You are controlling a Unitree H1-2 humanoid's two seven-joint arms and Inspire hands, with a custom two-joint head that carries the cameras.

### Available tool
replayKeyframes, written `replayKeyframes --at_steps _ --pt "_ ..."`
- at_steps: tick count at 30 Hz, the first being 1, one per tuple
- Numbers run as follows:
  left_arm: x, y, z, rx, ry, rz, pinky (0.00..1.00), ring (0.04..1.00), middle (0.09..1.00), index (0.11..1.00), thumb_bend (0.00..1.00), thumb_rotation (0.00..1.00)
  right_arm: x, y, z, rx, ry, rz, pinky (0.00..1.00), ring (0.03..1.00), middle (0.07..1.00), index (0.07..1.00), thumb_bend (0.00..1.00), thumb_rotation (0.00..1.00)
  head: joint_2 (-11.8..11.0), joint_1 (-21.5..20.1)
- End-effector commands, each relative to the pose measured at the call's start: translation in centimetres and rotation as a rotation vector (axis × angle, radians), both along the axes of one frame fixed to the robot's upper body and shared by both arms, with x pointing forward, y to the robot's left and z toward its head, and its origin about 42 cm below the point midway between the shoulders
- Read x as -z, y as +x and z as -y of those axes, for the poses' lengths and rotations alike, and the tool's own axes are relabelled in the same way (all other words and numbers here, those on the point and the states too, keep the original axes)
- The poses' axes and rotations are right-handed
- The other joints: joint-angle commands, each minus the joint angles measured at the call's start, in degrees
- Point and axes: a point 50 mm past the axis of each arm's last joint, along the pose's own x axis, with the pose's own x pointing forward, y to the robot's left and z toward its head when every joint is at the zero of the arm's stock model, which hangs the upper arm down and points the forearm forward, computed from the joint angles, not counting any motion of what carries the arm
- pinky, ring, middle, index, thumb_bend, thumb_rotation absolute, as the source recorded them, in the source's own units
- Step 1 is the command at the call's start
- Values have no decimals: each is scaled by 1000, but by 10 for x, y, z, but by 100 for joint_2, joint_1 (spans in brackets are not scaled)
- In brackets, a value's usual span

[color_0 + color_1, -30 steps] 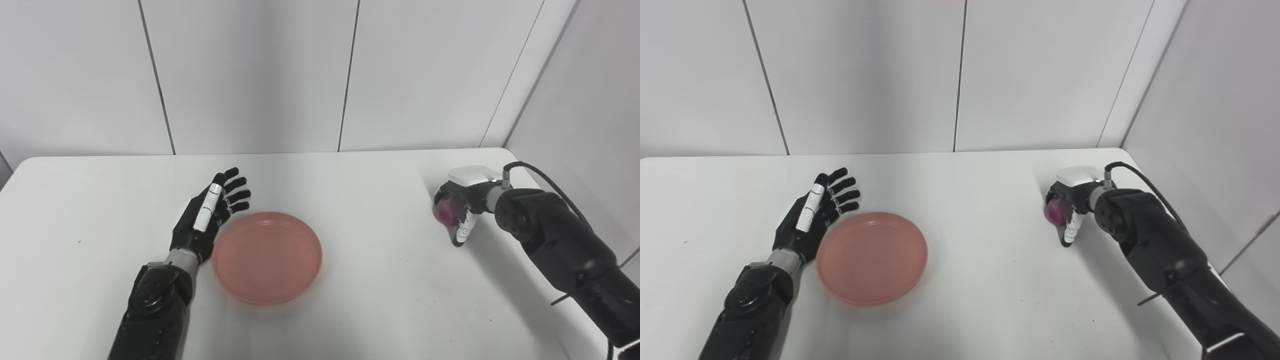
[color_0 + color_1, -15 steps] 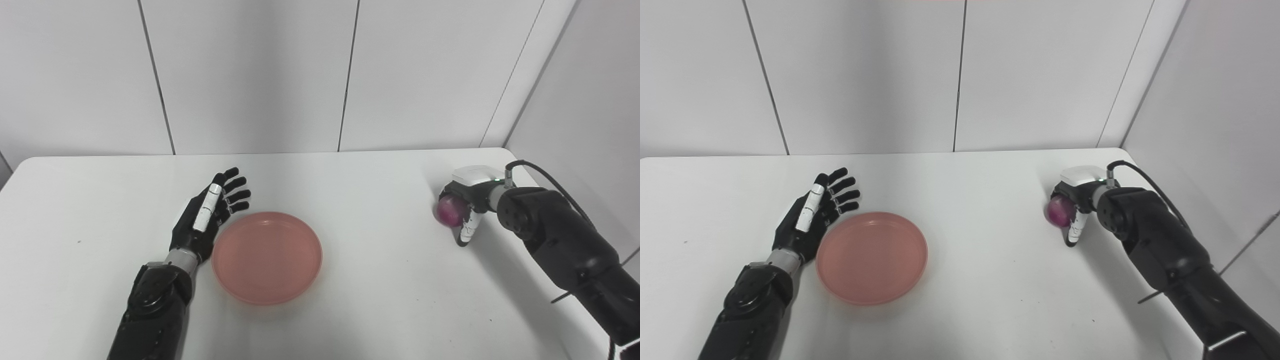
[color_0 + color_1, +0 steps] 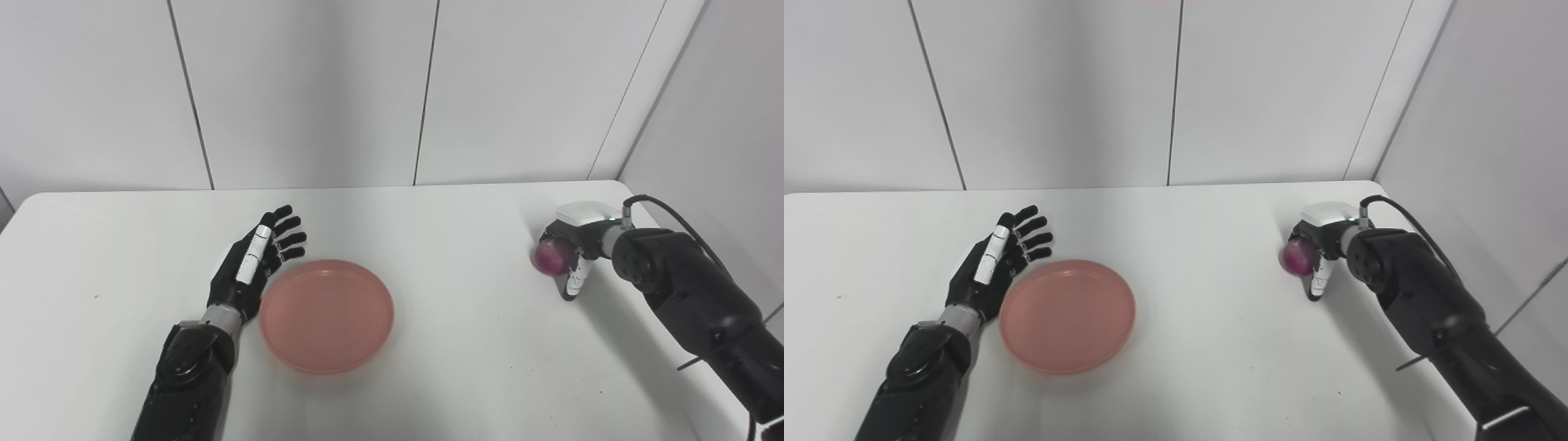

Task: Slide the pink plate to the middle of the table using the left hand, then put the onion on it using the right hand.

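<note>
The pink plate [image 3: 326, 315] lies flat on the white table [image 3: 465, 343], left of the middle. My left hand [image 3: 251, 266] rests open on its edge beside the plate's left rim, fingers spread and pointing away from me, close to the rim or touching it. Near the table's right edge, my right hand [image 3: 579, 239] is wrapped around the purple onion [image 3: 552, 257]. The onion shows on the hand's left side, the thumb [image 3: 572, 285] points down beside it, and the other fingers are hidden behind it.
White wall panels stand behind the table and along its right side. A black cable [image 3: 667, 217] loops off the right wrist. Bare tabletop stretches between the plate and the onion.
The right hand has shifted slightly to the right while the onion has stayed about where it was, and more of the onion shows now. The left hand and the plate have not moved.
</note>
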Motion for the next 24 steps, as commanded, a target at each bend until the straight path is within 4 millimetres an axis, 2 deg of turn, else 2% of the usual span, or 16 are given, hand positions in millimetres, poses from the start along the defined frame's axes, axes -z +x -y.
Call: replayKeyframes --at_steps 1,15,24 --pt "65 -36 -14 -22 58 -257 746 786 848 824 774 799 -23 3 1 -22 16 69 576 679 740 760 948 79 -7 3" --pt "67 -35 -13 -15 55 -258 740 782 850 817 782 796 -21 3 2 -40 49 81 575 678 744 748 940 94 -3 37" --pt "66 -34 -12 -9 55 -257 739 786 853 810 778 799 -19 2 3 -60 33 78 539 627 701 738 848 114 13 54"
